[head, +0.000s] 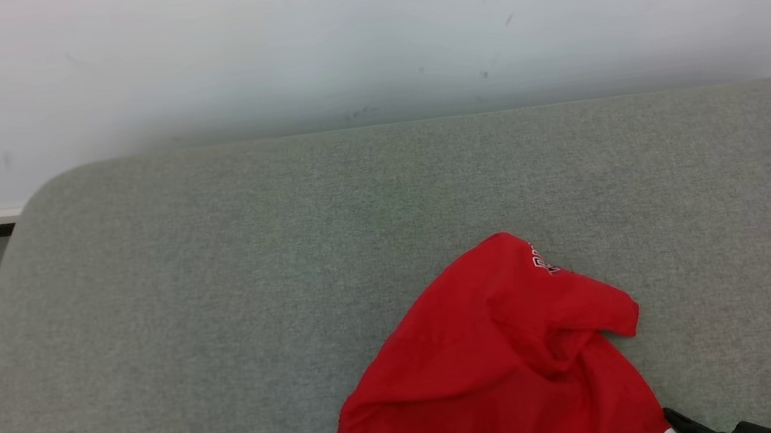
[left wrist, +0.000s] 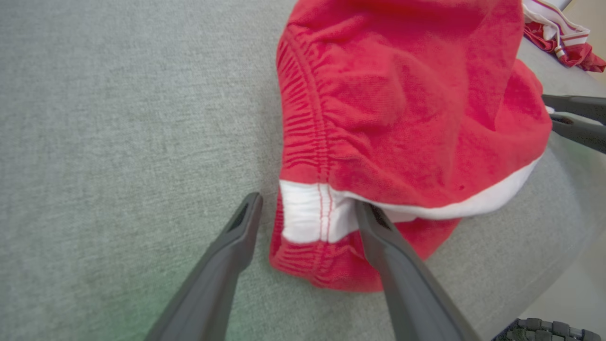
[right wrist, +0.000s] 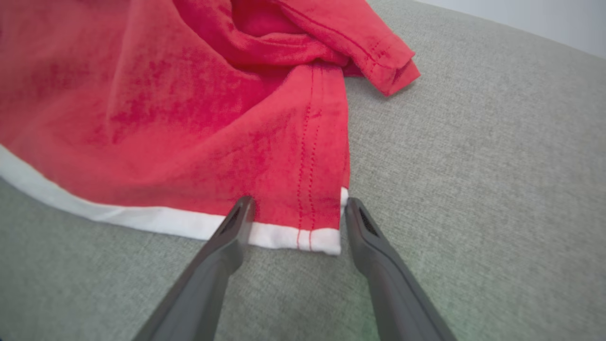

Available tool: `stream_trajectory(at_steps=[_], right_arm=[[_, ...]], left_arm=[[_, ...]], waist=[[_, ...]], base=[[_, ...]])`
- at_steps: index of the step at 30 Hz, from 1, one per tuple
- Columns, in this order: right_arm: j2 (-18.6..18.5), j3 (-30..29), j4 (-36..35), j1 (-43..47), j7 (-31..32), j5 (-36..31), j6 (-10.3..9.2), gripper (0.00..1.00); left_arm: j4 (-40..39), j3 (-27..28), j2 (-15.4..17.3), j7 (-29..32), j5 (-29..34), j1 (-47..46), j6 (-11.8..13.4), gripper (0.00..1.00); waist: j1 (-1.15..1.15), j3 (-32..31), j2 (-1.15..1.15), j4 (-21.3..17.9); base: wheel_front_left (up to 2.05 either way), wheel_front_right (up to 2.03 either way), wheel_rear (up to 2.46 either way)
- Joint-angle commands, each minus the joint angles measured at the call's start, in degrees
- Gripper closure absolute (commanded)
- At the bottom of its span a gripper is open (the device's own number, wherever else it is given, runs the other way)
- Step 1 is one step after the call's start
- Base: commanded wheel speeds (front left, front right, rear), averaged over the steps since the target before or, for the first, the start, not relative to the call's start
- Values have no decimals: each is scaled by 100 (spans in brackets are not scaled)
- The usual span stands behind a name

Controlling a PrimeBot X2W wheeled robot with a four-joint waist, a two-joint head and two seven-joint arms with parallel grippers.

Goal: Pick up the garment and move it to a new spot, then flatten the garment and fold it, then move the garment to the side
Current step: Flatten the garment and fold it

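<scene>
The red garment (head: 494, 366) lies crumpled at the near edge of the grey cushion (head: 214, 269), right of centre. White lettering (head: 543, 261) on one fold is too small to read. The left gripper (left wrist: 307, 201) and right gripper (right wrist: 299, 202) each have their fingers spread wide astride the white hem (right wrist: 142, 220), clamping nothing.

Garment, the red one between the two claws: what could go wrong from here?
1. The garment is bunched, so the open left gripper, astride its white-banded corner, may pinch several layers, and it would not spread flat.
2. The open right gripper sits at the very hem corner; its grip could catch little cloth and slip.
3. The garment seems to lie near the cushion's front edge and might slide off.
</scene>
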Motion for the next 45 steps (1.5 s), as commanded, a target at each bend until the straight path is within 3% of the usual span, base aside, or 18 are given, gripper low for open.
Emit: stream_trajectory(at_steps=[1,4,7,8,10,11,19,27,36,45], right_arm=[[-24,66,64,-72,-25,55,-14,0],[-24,131,104,-97,-26,116,-14,0],[4,225,170,-116,14,244,-14,0],[16,261,202,-123,44,326,-14,20],[15,398,238,-162,95,452,-13,100],[28,448,218,-166,94,581,-12,100],[-217,367,-292,-143,-8,1789,-13,100],[-1084,-303,-1924,212,17,3333,-13,100],[-1827,-1594,-3998,648,-64,4233,-13,100],[-2201,-3410,-5681,1489,91,4598,-13,100]], left_arm=[[-27,-14,57,-18,-31,-41,-8,0],[-67,-51,68,-18,-61,-25,-8,2],[-105,-133,74,-18,-96,-49,-8,20],[-110,-178,73,-17,-118,-59,-8,49],[-136,-230,72,-19,-171,-100,-8,69],[-153,-263,71,-18,-217,-106,-8,100],[-685,-542,181,95,-764,-41,-9,100],[-2848,-466,610,879,-2349,73,-10,100],[-5106,-282,818,1753,-3589,-157,15,100],[-6614,17,939,2435,-4124,-921,241,100]], waist=[[0,3,0,10],[0,10,0,19],[0,35,0,31],[0,38,0,34],[0,39,0,42],[0,32,0,42],[0,-117,0,-13],[0,-384,0,-220],[0,-600,0,-567],[0,-612,0,-706]], base=[[0,0,0],[0,0,0],[0,0,0],[0,0,0],[0,0,0],[0,0,0],[0,0,0],[0,0,0],[0,0,0],[0,0,0]])
